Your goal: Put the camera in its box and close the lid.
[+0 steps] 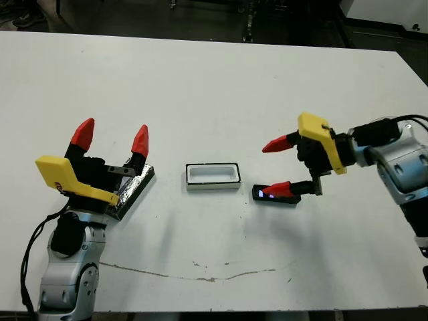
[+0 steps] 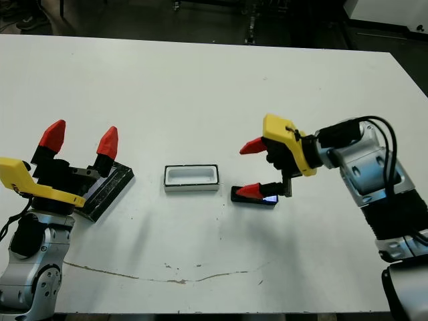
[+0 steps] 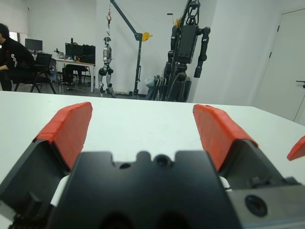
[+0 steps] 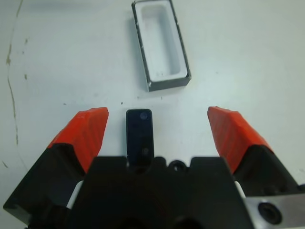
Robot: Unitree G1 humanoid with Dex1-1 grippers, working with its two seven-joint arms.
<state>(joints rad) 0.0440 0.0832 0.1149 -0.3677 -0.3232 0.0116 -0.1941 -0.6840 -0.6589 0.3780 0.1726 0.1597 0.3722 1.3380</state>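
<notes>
The camera (image 1: 273, 194) is a small black bar with a lit screen, lying flat on the table just right of the box (image 1: 212, 176). The box is a white-walled tray, open and with nothing inside. My right gripper (image 1: 275, 167) hovers open over the camera; in the right wrist view the camera (image 4: 139, 135) lies between the spread fingers, touching neither, with the box (image 4: 161, 45) beyond it. The lid (image 1: 136, 186), a glossy black slab with silvery sides, rests at the left under my left gripper (image 1: 112, 137). That gripper is raised, open and holds nothing.
A faint crack line (image 1: 200, 275) runs along the table near the front edge. In the left wrist view, a person (image 3: 12, 59) sits at a desk far beyond the table, and robot rigs (image 3: 185, 52) stand on the floor.
</notes>
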